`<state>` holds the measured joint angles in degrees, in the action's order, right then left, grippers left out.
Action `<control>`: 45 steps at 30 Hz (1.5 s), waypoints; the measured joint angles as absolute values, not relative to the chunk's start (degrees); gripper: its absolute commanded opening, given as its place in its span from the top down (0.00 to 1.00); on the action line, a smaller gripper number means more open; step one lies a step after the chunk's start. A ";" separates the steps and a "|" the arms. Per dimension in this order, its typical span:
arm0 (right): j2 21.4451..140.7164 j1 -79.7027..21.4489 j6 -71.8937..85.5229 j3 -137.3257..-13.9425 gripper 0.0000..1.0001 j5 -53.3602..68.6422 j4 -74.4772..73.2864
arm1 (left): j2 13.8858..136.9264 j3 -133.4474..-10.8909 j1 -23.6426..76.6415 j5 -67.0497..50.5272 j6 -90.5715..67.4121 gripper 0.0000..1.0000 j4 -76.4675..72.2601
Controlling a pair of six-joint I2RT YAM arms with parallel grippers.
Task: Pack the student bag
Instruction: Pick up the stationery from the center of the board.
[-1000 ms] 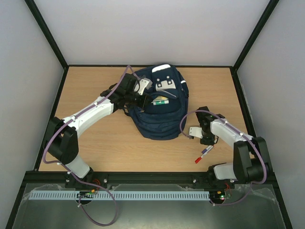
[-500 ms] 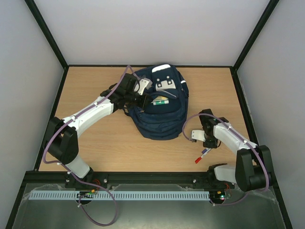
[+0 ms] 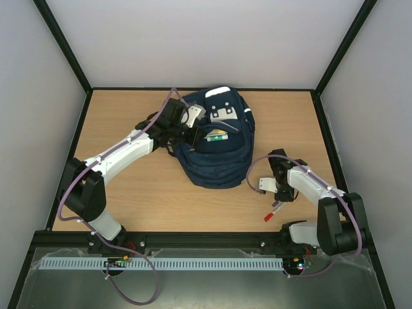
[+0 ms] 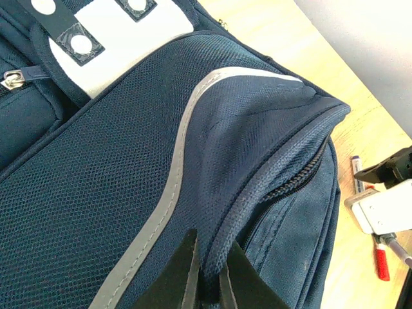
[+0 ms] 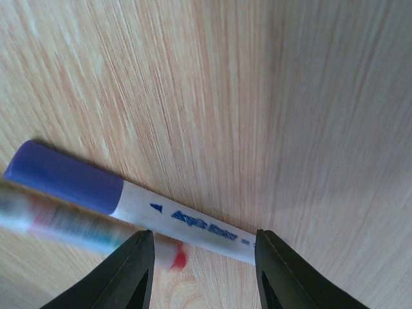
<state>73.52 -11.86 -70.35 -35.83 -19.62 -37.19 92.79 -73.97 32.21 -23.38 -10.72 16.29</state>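
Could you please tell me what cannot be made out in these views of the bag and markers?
- Top view: the green-and-white item in the student bag pocket is too small to identify.
- Left wrist: the left gripper sinks its tips into a bag fold, which hides what they pinch.
- Right wrist: the red-tipped marker is blurred, its label unreadable, partly behind the right gripper.

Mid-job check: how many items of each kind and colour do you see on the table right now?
student bag: 1
blue-capped marker: 1
red-capped marker: 1
green-and-white item in the bag's front pocket: 1
Total: 4
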 measured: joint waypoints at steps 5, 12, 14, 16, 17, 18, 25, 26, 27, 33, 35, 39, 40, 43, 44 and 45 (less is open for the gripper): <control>74.65 -11.84 -70.24 -34.22 0.56 -19.57 -35.73 | 92.79 -73.97 32.18 -23.40 -10.72 0.94 16.34; 75.83 -11.84 -69.30 -34.50 0.70 -19.29 -35.79 | 92.79 -73.97 32.18 -23.40 -10.72 0.94 16.36; 76.66 -11.84 -68.82 -34.96 0.76 -18.94 -36.16 | 92.79 -73.97 32.18 -23.42 -10.72 0.94 16.38; 77.52 -11.84 -68.27 -35.62 0.81 -18.44 -36.56 | 92.79 -73.97 32.18 -23.42 -10.72 0.94 16.38; 78.04 -11.84 -67.96 -36.05 0.83 -17.98 -36.80 | 92.79 -73.97 32.18 -23.42 -10.72 0.94 16.38; 78.59 -11.84 -67.48 -36.56 0.85 -17.41 -37.15 | 92.79 -73.97 32.18 -23.42 -10.74 0.94 16.38; 80.84 -12.03 -64.34 -39.59 0.91 -11.84 -38.15 | 92.82 -73.97 32.18 -23.40 -10.74 0.94 16.47; 80.84 -12.14 -64.07 -39.64 0.92 -11.35 -38.22 | 92.82 -73.97 32.18 -23.42 -10.74 0.94 16.49; 80.84 -12.40 -63.70 -39.66 0.92 -10.74 -38.39 | 92.82 -73.97 32.18 -23.42 -10.74 0.94 16.53; 80.53 -14.81 -61.21 -41.06 0.93 -6.57 -41.01 | 92.82 -73.97 32.18 -23.49 -10.74 0.94 16.69; 79.96 -16.10 -60.03 -42.68 0.93 -4.56 -42.61 | 92.84 -73.97 32.18 -23.53 -10.74 0.94 16.69; 78.17 -18.28 -57.84 -48.12 0.93 -0.12 -46.28 | 93.32 -74.00 32.18 -23.79 -10.81 0.94 16.69; 77.76 -18.63 -57.36 -50.46 0.92 1.45 -47.35 | 93.43 -74.00 32.18 -23.92 -10.85 0.94 16.69; 76.77 -19.07 -55.81 -57.34 0.92 5.54 -49.04 | 93.54 -74.00 32.18 -24.03 -10.98 0.94 16.69; 76.58 -19.16 -55.35 -58.96 0.92 6.48 -49.23 | 93.54 -74.00 32.18 -24.03 -10.98 0.94 16.69; 76.44 -19.29 -54.74 -61.14 0.92 7.73 -49.34 | 93.54 -74.00 32.18 -24.03 -10.98 0.94 16.69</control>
<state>76.44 -19.29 -54.74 -61.14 7.73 -49.34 93.54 -74.00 32.18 -24.03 -10.98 16.69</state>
